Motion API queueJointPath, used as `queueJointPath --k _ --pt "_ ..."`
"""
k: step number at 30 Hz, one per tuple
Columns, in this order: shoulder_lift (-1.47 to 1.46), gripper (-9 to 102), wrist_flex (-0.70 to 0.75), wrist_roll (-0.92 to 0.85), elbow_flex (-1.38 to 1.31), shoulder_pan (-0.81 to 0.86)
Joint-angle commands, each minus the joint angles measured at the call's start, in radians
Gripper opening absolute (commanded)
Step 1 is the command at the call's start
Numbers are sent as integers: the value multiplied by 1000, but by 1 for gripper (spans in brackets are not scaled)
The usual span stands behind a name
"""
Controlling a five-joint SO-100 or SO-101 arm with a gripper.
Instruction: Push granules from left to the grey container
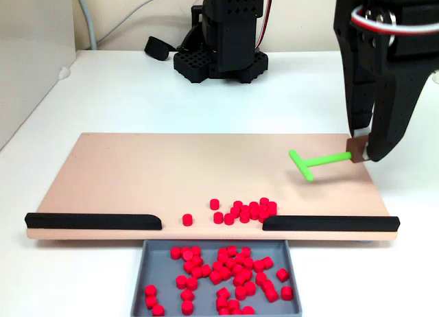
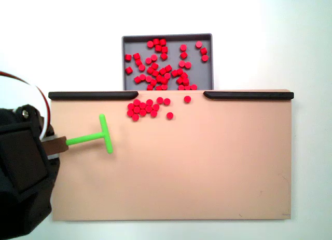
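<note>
The granules [image 1: 248, 210] look like matt red plastic, smooth-sided. The grey container [image 2: 126, 63] reads as matt plastic too, low sheen. The beige board [image 2: 207, 162] is flat and smooth, a dull finish. The green pusher [image 1: 314, 163] is bright plastic, the black strips [image 1: 92, 221] dark and matt. The gripper [image 1: 361, 156] shows black plastic, faintly textured.

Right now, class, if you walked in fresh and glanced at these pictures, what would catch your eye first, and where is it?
The bright red granules stand out: most lie scattered in the grey container beyond the beige board, while a cluster rests on the board by the gap between two black strips. Next comes the green T-shaped pusher, held by its stem in the black gripper near the board's edge.
</note>
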Motion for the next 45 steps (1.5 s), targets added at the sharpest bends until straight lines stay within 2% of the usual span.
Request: queueJointPath --k 1,45 --pt "0 0 8 15 -34 -9" --pt "-164 0 38 -8 -206 63"
